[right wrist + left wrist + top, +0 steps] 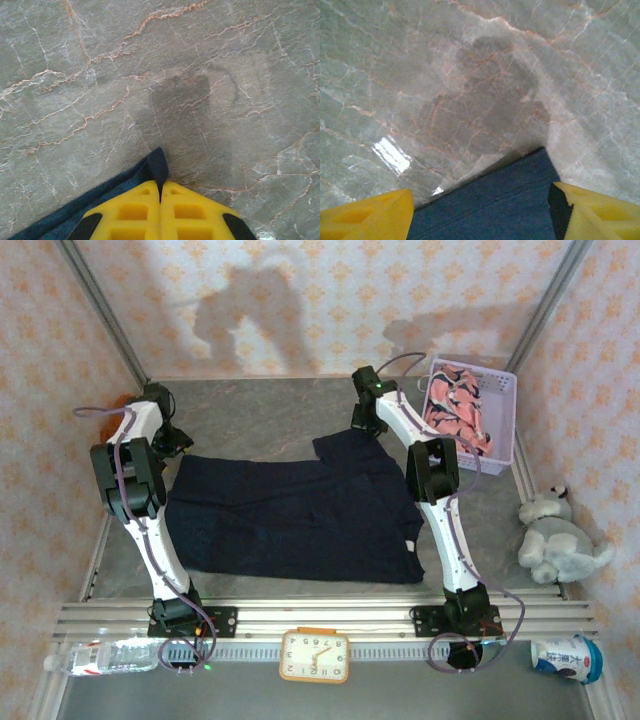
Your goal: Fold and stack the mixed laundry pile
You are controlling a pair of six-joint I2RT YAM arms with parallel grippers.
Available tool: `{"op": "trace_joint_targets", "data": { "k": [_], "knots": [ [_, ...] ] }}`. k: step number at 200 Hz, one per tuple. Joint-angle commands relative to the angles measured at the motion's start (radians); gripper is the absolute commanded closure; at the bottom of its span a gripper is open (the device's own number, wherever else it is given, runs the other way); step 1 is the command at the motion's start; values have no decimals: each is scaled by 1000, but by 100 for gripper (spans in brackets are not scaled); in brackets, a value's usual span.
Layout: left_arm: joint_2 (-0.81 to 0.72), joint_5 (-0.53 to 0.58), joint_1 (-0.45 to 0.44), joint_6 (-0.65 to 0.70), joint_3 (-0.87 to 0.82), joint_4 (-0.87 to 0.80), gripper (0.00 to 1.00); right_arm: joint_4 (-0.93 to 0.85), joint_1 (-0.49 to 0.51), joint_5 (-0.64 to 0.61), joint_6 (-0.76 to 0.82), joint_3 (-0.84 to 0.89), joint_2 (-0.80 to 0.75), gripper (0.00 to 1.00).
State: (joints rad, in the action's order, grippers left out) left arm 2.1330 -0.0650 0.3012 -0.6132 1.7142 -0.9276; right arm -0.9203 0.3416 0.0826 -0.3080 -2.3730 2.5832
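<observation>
You have dark navy garment [300, 515], plain. Smaller garment [458, 412]: pink, navy-and-white print. Basket [503, 390]: lavender. Table [250, 405]: grey marble pattern, rust and white veins. Walls [150, 300]: peach, repeating orange floral motif. Your left gripper [480, 200] and right gripper [161, 187]: yellow fingers. Plush toy [560, 545]: grey and white. Clock [315, 654]: orange rim, white face.

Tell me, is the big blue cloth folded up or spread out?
Spread out. The navy garment lies flat and wide on the table, not folded up yet.
</observation>
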Motion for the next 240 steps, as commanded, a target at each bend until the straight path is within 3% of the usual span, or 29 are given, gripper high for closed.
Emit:
{"op": "trace_joint_targets", "data": {
  "k": [1,26,75,141,187,216,240],
  "knots": [
    [30,23,-3,-26,41,-3,29,-46,7,6,23,27,-35,100],
    [52,-9,-18,-42,43,25,33,-42,6,10,18,40,-32,100],
    [100,-22,-57,-40,40,33,50,-37,5,2,13,52,-34,100],
    [156,-22,-60,-39,153,-9,100,8,-48,62,-7,-20,-7,100],
    [149,-45,-60,-58,286,-49,100,63,-129,185,-48,-193,-10,100],
    [92,-45,-59,-54,275,-43,100,65,-136,237,-30,-179,-94,100],
    [29,-41,-59,-37,207,-29,100,62,-129,269,-22,-63,-202,100]
  ]
}}
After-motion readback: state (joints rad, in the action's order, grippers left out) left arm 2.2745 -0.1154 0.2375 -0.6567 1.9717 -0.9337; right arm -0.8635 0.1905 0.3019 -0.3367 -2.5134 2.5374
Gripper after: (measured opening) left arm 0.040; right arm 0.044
